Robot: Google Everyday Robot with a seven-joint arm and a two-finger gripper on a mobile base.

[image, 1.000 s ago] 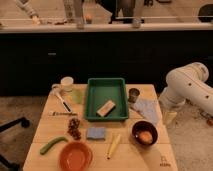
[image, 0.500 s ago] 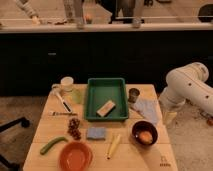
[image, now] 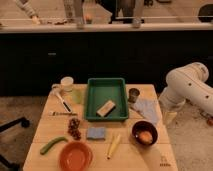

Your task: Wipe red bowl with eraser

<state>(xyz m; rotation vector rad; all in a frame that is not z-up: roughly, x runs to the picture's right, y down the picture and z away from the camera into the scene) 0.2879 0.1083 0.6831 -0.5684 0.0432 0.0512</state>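
Station: 1 wooden bench (image: 50,129), 1 white arm (image: 189,86) at its right end.

1. Claw (image: 169,117): hangs low beside the bench's right edge, beneath the arm's bulky elbow. Whether it is apart or together cannot be told. Nothing is visibly held.
2. Eraser (image: 106,108): lies inside the green tray (image: 91,102), well to the left of the claw and at about the same depth. It sits slantwise on the tray floor, clear of the walls.
3. Red bowl (image: 76,156): stands at the bench's near edge, far left of the claw and much nearer the camera. Well apart from both claw and eraser. Inside appears bare.
4. Pale blue cloth (image: 148,110): closest item to the claw, just to its left.
5. Dark brown bowl (image: 136,131) with an orange object (image: 145,136): left of the claw and nearer the camera.
6. Metal can (image: 133,94): left of the claw and farther back, beside the tray.
7. Blue sponge (image: 96,133): between tray and red bowl.
8. Yellow item (image: 113,146): right of the red bowl.
9. Green vegetable (image: 53,144) and dark grapes (image: 74,128): far left of the claw.
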